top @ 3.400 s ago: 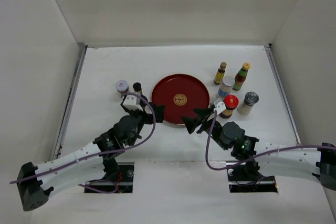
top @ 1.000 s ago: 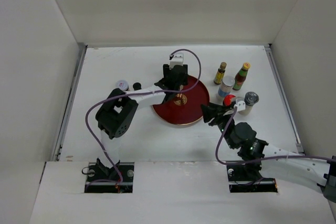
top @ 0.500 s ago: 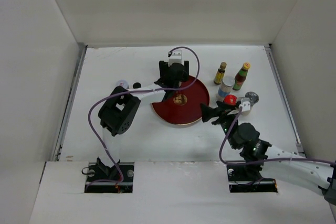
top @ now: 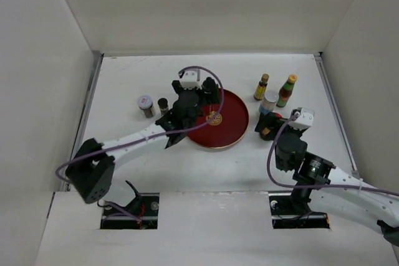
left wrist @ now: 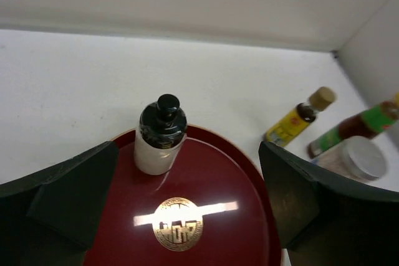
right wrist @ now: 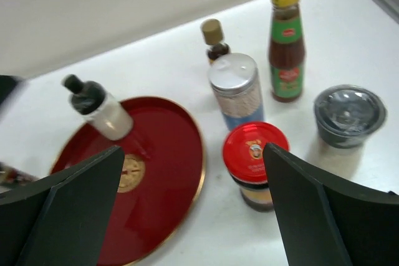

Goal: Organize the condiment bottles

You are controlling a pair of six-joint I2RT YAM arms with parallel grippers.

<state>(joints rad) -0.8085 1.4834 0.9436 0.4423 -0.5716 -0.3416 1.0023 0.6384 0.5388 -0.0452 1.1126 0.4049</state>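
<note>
Red round tray with gold emblem [top: 232, 130]: mid-table, seen from above.
Lilac-capped jar [top: 145, 105], dark-capped jar [top: 163, 104]: side by side, left of the tray.
Left gripper [left wrist: 188, 154]: fingers spread wide, empty, above the tray.
Black-topped white bottle [left wrist: 161, 138]: upright at tray's far edge.
Right gripper [right wrist: 192, 151]: fingers wide apart, empty.
Red-lidded jar [right wrist: 254, 165]: beside tray, grey-lidded jar [right wrist: 349, 116] to its right.

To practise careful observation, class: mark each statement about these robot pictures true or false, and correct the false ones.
1. A black-capped bottle stands on the red tray. True.
2. The left gripper grips that bottle. False: it is open, and the bottle stands free.
3. The red-lidded jar lies on its side. False: it stands upright.
4. The right gripper is open. True.
</note>
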